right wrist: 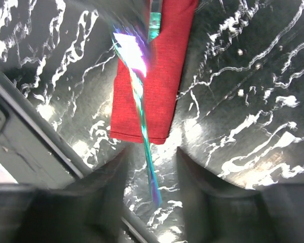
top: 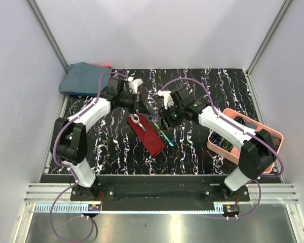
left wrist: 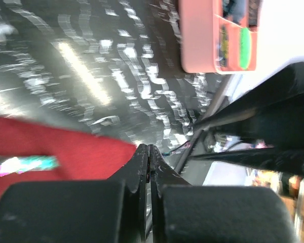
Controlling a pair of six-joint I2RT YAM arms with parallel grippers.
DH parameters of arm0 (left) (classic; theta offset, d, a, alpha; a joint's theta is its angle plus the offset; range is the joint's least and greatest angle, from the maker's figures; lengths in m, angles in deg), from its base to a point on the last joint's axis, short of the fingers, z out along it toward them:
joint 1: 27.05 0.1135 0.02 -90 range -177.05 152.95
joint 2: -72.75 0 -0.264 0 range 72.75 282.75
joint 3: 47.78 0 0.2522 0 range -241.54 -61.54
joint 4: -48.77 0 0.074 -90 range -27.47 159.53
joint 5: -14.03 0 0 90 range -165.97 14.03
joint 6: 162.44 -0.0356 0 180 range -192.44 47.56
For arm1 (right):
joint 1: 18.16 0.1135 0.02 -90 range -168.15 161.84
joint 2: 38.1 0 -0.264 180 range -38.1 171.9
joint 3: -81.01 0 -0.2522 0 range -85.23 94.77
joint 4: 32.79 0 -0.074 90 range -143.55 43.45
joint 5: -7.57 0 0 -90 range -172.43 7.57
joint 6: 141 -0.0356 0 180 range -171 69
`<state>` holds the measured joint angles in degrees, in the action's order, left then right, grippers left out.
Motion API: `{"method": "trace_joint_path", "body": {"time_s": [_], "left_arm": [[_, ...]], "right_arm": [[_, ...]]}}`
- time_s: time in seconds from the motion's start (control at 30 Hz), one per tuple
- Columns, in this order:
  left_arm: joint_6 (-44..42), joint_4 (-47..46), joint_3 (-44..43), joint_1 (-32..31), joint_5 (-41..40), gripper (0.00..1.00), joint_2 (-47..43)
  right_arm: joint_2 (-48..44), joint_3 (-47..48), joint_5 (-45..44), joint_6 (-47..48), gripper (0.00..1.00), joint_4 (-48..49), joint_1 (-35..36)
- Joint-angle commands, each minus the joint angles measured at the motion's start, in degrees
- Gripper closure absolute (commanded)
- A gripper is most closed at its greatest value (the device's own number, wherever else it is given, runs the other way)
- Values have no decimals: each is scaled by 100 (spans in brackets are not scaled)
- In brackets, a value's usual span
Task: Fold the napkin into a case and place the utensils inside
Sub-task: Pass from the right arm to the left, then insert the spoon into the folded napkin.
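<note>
While closed on teal utensil by the case point(top: 148, 135), left tool point(left wrist: 148, 149); right tool point(right wrist: 152, 154) parted astride teal utensil point(right wrist: 142, 109).

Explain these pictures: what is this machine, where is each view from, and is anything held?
These are two robot arms bolted at the near edge of a black marbled table. The wide picture looks down from above and behind them; the other two come from cameras on each wrist. On the table lie a narrow case of folded dark red cloth, a spoon at its far end, a pink tray and a blue-grey cloth. The left end effector is shut on a teal utensil; the right end effector is open, holding nothing.
</note>
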<state>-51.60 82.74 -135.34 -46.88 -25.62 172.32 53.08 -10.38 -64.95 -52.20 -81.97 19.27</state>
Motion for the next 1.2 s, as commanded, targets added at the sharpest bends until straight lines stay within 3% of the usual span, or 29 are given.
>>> {"method": "trace_joint_path", "body": {"time_s": [0.0, 0.07, 0.2, 0.23, 0.43, 0.6, 1.17], "left_arm": [[-1387, 544, 50, 831, 185, 100, -587], [-1775, 739, 94, 1261, 169, 100, -649], [-2697, 1405, -125, 1772, 160, 100, -536], [-3021, 1633, -265, 1938, 151, 100, -492], [-3253, 1723, -530, 2352, 230, 100, 132], [-3218, 1644, -600, 2440, 204, 100, 563], [-2849, 1266, -961, 2441, 608, 100, 958]], "right_arm": [[-179, -267, -525, -864, 46, -105, 28], [-57, -453, -448, -1249, 46, -88, 1], [67, -1145, -8, -1647, 69, 140, -78], [23, -1287, 88, -1700, 71, 245, -78], [-47, -1921, 608, -1797, 94, 545, -78], [-4, -2272, 898, -1963, 100, 852, -69], [1034, -2141, 1118, -2561, 100, 1792, 1]]}}
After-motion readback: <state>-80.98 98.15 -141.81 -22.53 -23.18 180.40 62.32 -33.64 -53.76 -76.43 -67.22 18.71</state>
